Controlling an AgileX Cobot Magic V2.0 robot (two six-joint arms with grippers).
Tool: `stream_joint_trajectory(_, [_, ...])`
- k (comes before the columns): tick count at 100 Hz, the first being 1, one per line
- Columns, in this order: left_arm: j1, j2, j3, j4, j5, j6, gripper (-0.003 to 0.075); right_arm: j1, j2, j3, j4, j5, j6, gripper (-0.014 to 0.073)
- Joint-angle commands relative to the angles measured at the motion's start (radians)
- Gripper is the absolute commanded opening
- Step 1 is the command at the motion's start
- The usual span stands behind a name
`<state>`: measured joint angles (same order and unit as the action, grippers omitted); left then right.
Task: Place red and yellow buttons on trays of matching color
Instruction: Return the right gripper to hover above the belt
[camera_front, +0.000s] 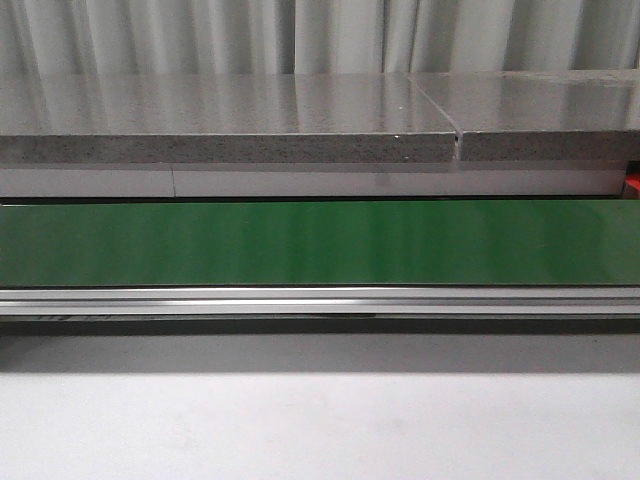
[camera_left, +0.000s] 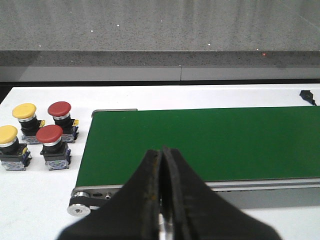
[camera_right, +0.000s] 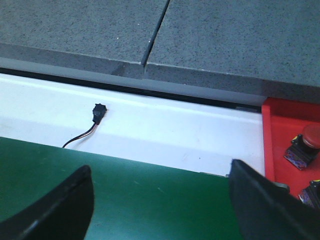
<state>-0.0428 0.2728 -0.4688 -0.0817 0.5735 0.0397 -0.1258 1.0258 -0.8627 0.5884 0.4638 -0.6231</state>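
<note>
In the left wrist view two red buttons (camera_left: 60, 109) (camera_left: 49, 134) and two yellow buttons (camera_left: 24, 111) (camera_left: 7, 134) stand upright on the white table beside the end of the green belt (camera_left: 200, 142). My left gripper (camera_left: 161, 152) is shut and empty, over the belt's near edge, apart from the buttons. In the right wrist view my right gripper (camera_right: 159, 175) is open over the belt (camera_right: 125, 200), holding nothing. A red tray (camera_right: 285, 135) lies past the belt's end with a red button (camera_right: 311, 136) in it. No yellow tray is in view.
A black connector with a wire (camera_right: 98, 112) lies on the white strip behind the belt. A grey stone slab (camera_front: 230, 115) runs along the back. The front view shows the belt (camera_front: 320, 243) bare, with its metal rail (camera_front: 320, 300) in front.
</note>
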Motion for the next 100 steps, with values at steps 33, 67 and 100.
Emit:
stream_joint_trajectory(33, [-0.009,0.009,-0.025,-0.014,-0.076,0.001,-0.0019,0.002,-0.345,0.188,0.02,-0.044,-0.013,0.0201])
stream_joint_trajectory(67, [-0.009,0.009,-0.025,-0.014,-0.076,0.001,-0.0019,0.002,-0.431,0.231,0.02,-0.054,-0.013,-0.0067])
stream_joint_trajectory(100, [-0.009,0.009,-0.025,-0.014,-0.078,0.001,-0.0019,0.002,-0.431,0.231,0.02,-0.054,-0.013,-0.0067])
